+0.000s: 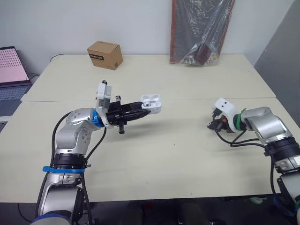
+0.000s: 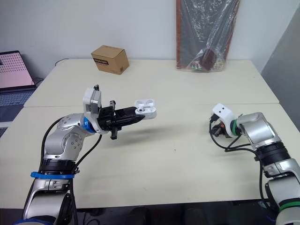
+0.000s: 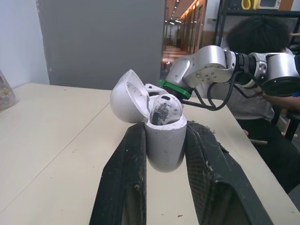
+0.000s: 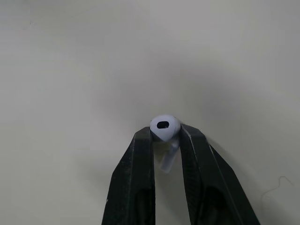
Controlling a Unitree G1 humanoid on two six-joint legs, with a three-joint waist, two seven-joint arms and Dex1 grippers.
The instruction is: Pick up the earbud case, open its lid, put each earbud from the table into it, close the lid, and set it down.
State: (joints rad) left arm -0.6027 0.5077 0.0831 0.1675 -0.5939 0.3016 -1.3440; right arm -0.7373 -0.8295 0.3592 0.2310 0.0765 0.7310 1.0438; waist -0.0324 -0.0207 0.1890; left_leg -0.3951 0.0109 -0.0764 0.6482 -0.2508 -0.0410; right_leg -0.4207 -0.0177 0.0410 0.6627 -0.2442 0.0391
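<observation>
White earbud case, white earbud, brown cardboard box, cream table, pink dotted screen

Open table lies between my left end effector and my right end effector. The cardboard box and plastic bag stand well back, by the wall.

A pale bench stands against a white wall; a cardboard box sits near its far edge; a laptop stands beside it, left.

Bright, even light fr. overhead; soft shadows on table.
</observation>
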